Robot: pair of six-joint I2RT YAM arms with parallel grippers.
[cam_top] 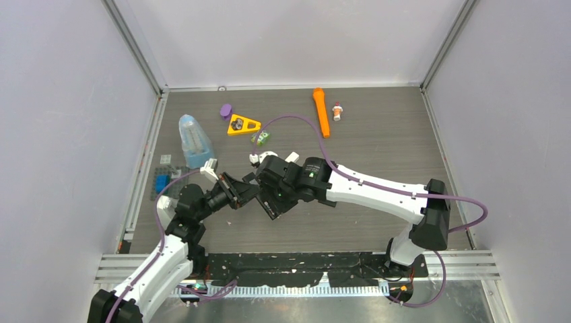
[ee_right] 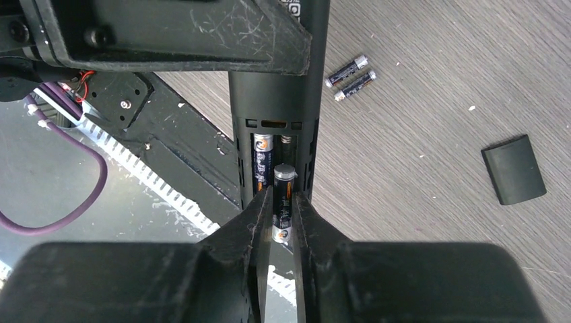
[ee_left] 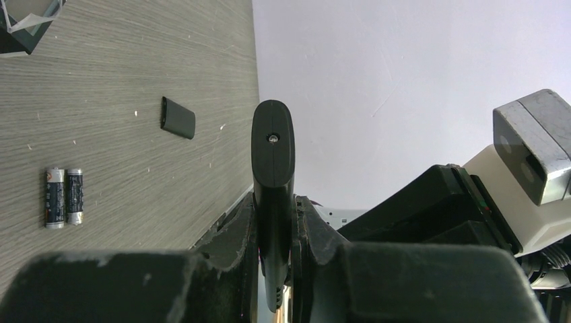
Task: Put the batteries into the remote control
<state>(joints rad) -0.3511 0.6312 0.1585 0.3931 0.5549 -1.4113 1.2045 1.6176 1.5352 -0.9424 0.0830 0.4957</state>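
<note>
Two spare batteries lie side by side on the wood-grain table in the upper right of the right wrist view. The dark compartment cover rests alone near the right edge, well apart from them. At centre is the remote control, dark-bodied here and held clear of the table by the left gripper, whose jaws are clamped on its sides. A seated battery fills the left slot of the open bay. The right gripper is pinched narrow on the held battery, which lies over the empty right slot with its tip just below the spring. The likely failure is a skewed entry: if the cell meets the spring tilted, it could pop out on release, and hard pushing could twist the remote in the left grip. Polarity markings are too small to read.
</note>
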